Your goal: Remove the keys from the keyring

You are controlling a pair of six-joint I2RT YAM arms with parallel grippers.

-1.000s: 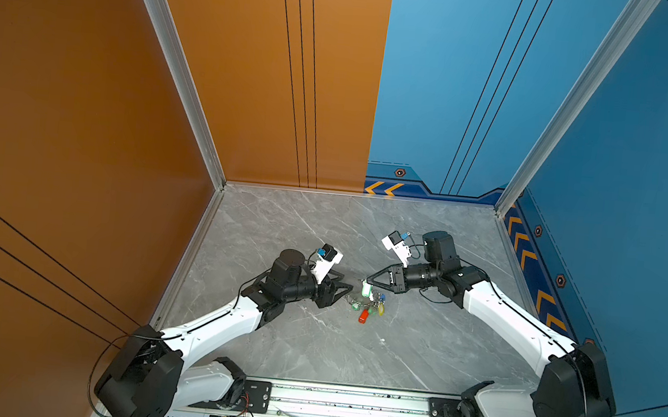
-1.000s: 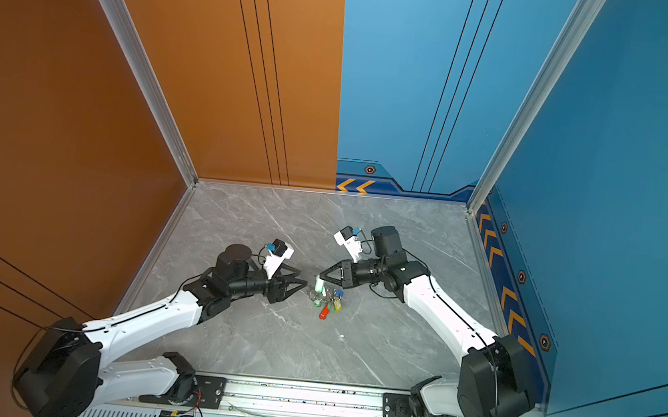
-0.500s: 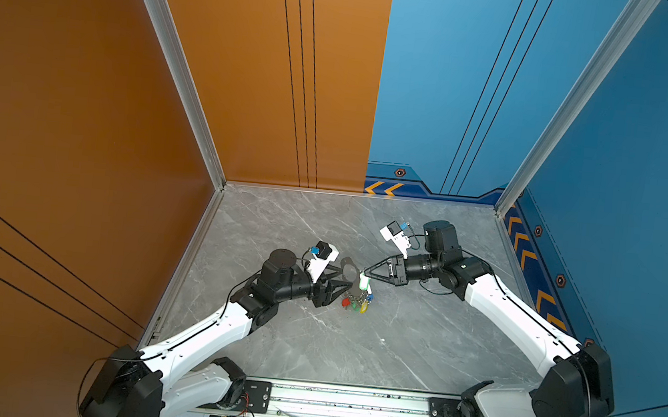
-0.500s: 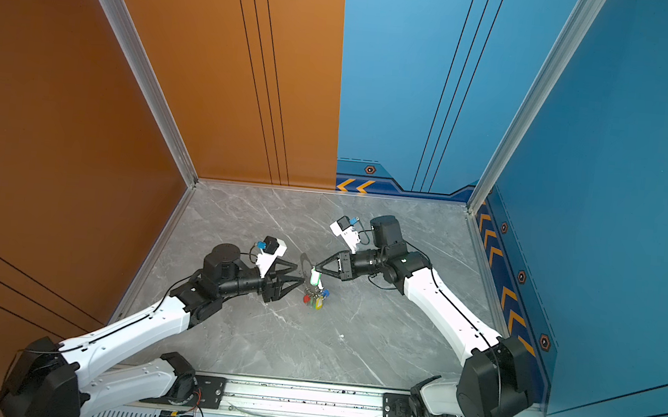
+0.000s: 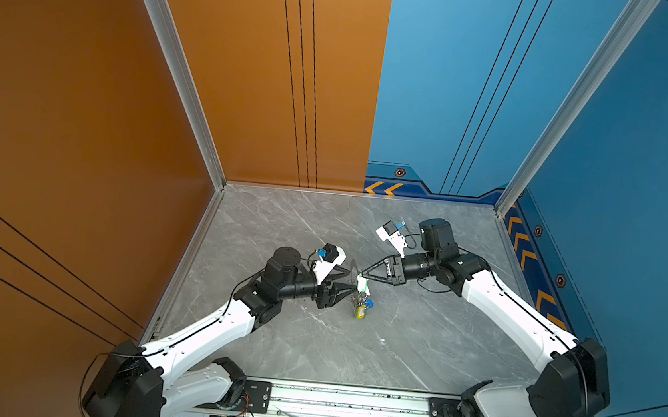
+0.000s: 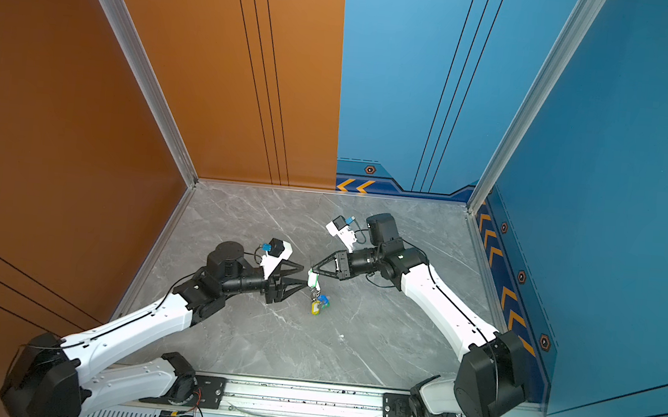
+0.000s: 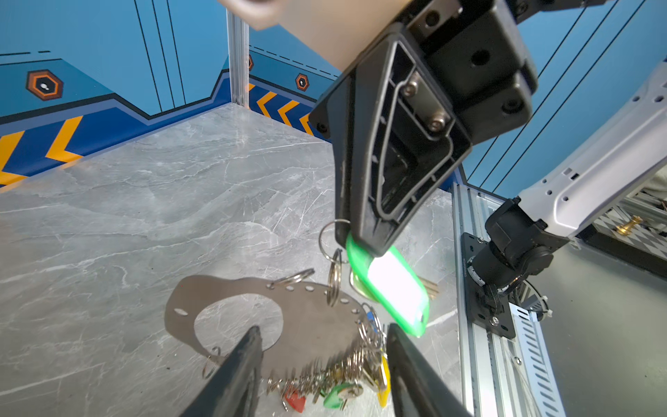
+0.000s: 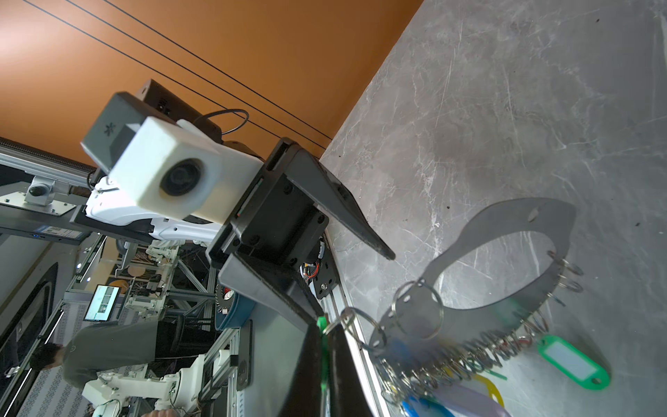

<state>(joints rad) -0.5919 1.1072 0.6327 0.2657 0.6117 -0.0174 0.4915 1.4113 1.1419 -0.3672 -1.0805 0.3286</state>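
Just below the tips of the right gripper (image 7: 361, 238) is the keyring (image 7: 310, 325), its keys (image 7: 339, 375) bunched along one edge. That gripper is clamped on one green tag (image 7: 393, 289), and the left gripper (image 7: 323, 328), spread open, sits just beside the ring.

Bright, even light around me; the green tag (image 7: 393, 285) glares white, and the keys (image 8: 465, 397) blur in my right wrist view.

Blocked just ahead of the left gripper (image 5: 351, 281) by the keyring (image 7: 310, 325), the green-tagged key (image 7: 393, 289) and the right gripper (image 5: 363, 277); had bare tabletop (image 5: 394, 349) to either side.
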